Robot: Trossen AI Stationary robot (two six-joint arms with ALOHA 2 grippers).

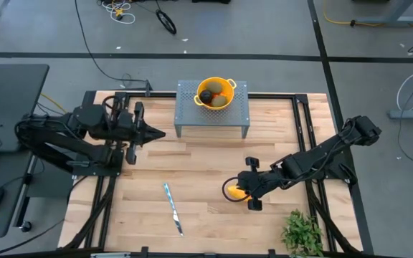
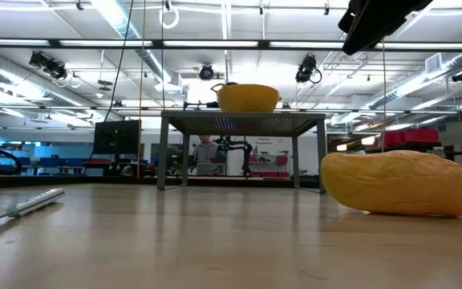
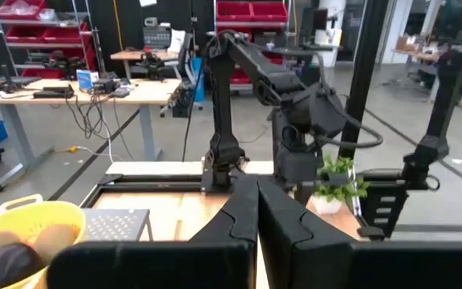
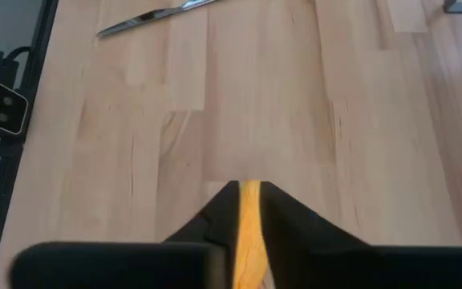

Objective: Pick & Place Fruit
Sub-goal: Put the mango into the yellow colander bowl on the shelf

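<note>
A yellow-orange oblong fruit [image 2: 399,183] lies on its long side on the wooden table [image 1: 206,165], at the near right. My right gripper [image 1: 238,188] hangs above it, slanting down, well clear of it in the low view. Its fingers stand a narrow gap apart, and the fruit [image 4: 249,233] shows through that gap. A yellow colander [image 1: 224,82] on a grey perforated stand [image 1: 188,107] at the far middle holds a dark round fruit [image 1: 206,95] and greenish ones. My left gripper [image 1: 160,134] is shut and level at the table's left, holding nothing.
A slim silver knife [image 1: 172,208] lies flat at the near middle. A leafy green plant [image 1: 303,233] stands at the near right corner. Bare wood lies between the stand and the knife. Beyond the table is a workshop room.
</note>
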